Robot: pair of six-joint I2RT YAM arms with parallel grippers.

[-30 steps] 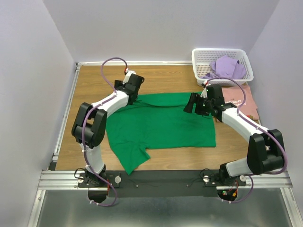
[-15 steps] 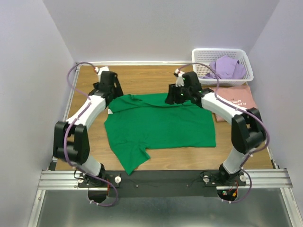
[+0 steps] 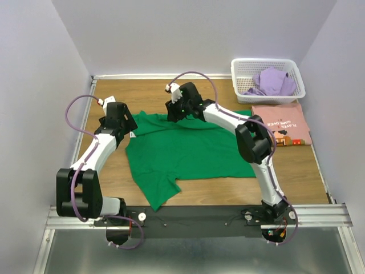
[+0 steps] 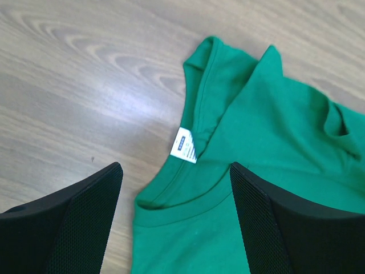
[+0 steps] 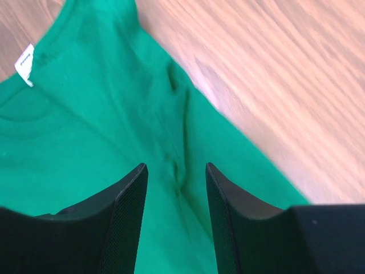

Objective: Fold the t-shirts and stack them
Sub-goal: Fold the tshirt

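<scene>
Green shirt [image 3: 194,151] is limp, light; left claw [image 4: 175,168] and right claw [image 5: 175,168] both released; I'd pinch its bunched far-edge shoulder.

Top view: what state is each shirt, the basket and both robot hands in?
green shirt: spread out, not folded.
pink shirt: folded flat.
basket: upright.
purple shirt: crumpled in the basket.
left hand: open, over the green shirt.
right hand: open, over the green shirt.

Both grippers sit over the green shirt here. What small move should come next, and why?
Probably lower the left gripper and pinch the collar: its jaws stand open astride it, beside the white label of the green t-shirt, gripping nothing. The right gripper, also open, hangs over a crease.
</scene>
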